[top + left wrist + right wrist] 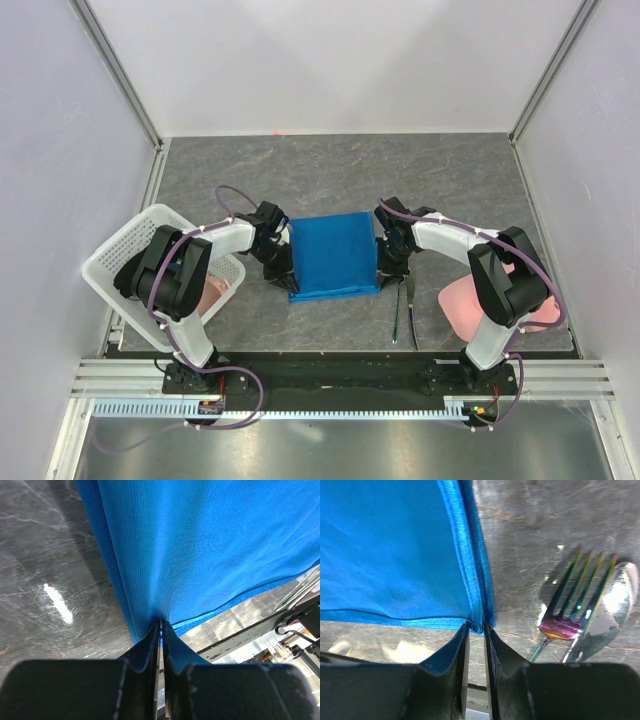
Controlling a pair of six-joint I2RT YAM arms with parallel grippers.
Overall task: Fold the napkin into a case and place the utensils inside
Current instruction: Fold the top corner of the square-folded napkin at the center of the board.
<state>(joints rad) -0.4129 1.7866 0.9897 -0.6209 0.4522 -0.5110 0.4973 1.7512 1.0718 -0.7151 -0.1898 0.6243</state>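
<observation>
Both pincers are at the near corners of the folded blue napkin (333, 255) mid-table (450, 180), left gripper (161, 626) clenched at seven o'clock, right gripper (476, 628) still slightly open at five, fork (570, 605) just beyond, and this thin, limp cloth wants hem-edge pinches, moved together.

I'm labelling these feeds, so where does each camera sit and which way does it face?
Top external: overhead behind left arm and right arm, facing down at the table; left gripper and right gripper flank the napkin.
Left wrist: on the left arm, looking along its fingers, shut on the napkin.
Right wrist: same on the right, but fingers still slightly open around napkin, utensils alongside.
Shared: all three show the napkin.
</observation>
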